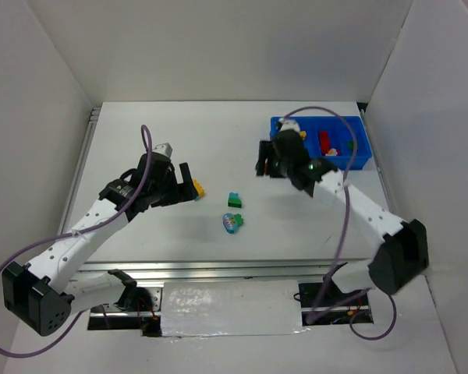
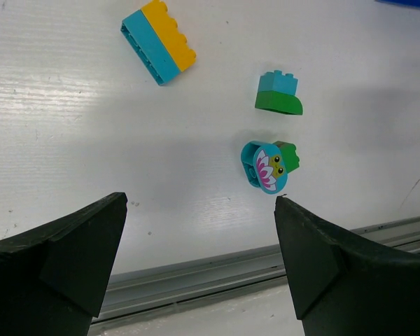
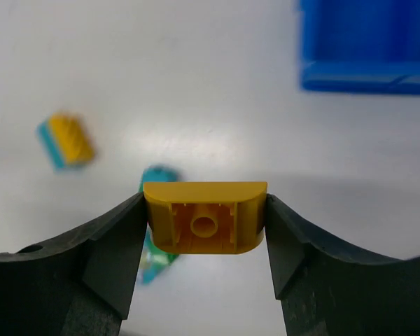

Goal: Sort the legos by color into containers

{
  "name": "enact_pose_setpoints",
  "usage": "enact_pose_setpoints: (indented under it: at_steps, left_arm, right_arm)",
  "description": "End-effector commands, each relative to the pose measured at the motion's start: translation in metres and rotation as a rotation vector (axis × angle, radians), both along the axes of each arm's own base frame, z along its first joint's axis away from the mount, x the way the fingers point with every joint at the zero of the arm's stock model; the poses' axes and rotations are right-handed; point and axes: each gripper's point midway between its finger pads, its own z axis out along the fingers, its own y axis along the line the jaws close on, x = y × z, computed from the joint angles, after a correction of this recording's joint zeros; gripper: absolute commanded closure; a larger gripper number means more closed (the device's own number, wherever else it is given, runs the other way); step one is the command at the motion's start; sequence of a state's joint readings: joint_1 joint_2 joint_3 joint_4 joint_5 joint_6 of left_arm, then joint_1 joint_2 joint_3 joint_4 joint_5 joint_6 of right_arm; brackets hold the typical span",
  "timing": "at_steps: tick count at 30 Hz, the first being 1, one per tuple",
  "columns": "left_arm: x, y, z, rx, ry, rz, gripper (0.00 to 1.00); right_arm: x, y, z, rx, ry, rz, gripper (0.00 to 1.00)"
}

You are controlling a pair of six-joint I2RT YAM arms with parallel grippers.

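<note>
Just left of the tray, the right gripper pinches a yellow brick by its ends, level and ready for release into a compartment. The left gripper hangs spread above the table, likely positioned to pick the yellow-and-cyan brick next.

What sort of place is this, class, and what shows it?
Probably a robot lab bench: left arm and right arm bolted to a white table, white walls enclosing it, bricks and a blue tray.

In the right wrist view the tray is blurred and cut off above. The yellow brick half hides a teal brick.
</note>
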State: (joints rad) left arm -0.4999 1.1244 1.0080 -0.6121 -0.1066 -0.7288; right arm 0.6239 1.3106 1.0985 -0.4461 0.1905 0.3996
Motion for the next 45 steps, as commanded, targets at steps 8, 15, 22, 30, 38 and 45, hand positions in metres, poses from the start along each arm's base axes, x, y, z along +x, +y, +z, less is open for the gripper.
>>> enact_pose_setpoints:
  at_steps: [8,15,22,30,38,45]
  left_arm:
    - [0.005,0.006,0.018,0.022,-0.034,0.000,0.01]
    - [-0.006,0.017,-0.007,0.059,0.002,0.015,0.01]
    - [-0.015,0.021,-0.022,0.071,0.038,0.020,0.00]
    - [-0.007,0.021,-0.024,0.094,0.049,0.027,0.01]
    - [0.042,0.002,-0.034,0.099,0.065,0.093,0.01]
    - [0.085,0.000,-0.072,0.203,0.166,0.249,0.08]
  right_arm:
    - [0.169,-0.150,-0.024,-0.119,0.187,-0.632,0.69]
    - [0.204,-0.182,-0.034,-0.091,0.203,-0.731,0.64]
    - [0.217,-0.196,-0.051,-0.116,0.233,-0.711,0.25]
    - [0.217,-0.188,-0.034,-0.071,0.206,-0.676,0.00]
    - [0.152,-0.099,0.058,0.118,0.044,-0.461,0.00]
    - [0.037,-0.018,0.056,0.310,0.096,-0.208,0.00]
